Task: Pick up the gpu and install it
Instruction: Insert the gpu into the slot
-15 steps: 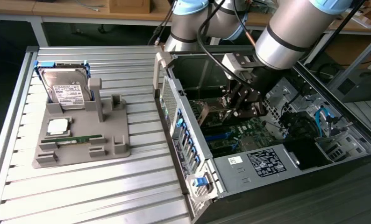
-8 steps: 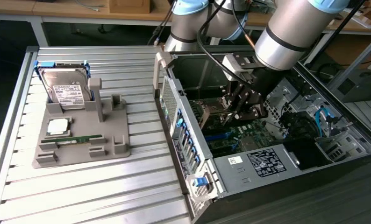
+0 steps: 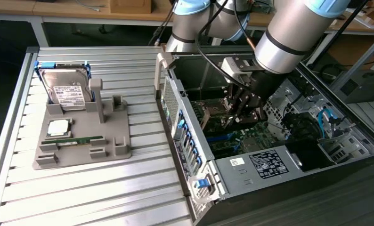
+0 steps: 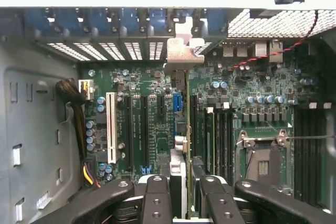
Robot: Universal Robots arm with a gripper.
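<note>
My gripper (image 3: 247, 109) is down inside the open computer case (image 3: 193, 155), shut on the gpu (image 3: 216, 115). In the wrist view the gpu (image 4: 187, 129) shows edge-on as a thin upright card between the two black fingers (image 4: 157, 198) of my gripper (image 4: 186, 203). Its metal end bracket (image 4: 181, 51) is still short of the case's rear slot wall. The card stands over the motherboard (image 4: 152, 114), to the right of the long black expansion slots next to the white slot (image 4: 111, 127). I cannot tell whether its edge touches a slot.
On the slatted table at the exterior view's left, a grey tray (image 3: 111, 150) carries a hard drive (image 3: 68, 92), a processor chip (image 3: 58, 127) and a memory stick (image 3: 74, 140). Inside the case are the power supply (image 3: 269, 165), blue cables (image 3: 328, 120) and the empty processor socket (image 4: 262, 163).
</note>
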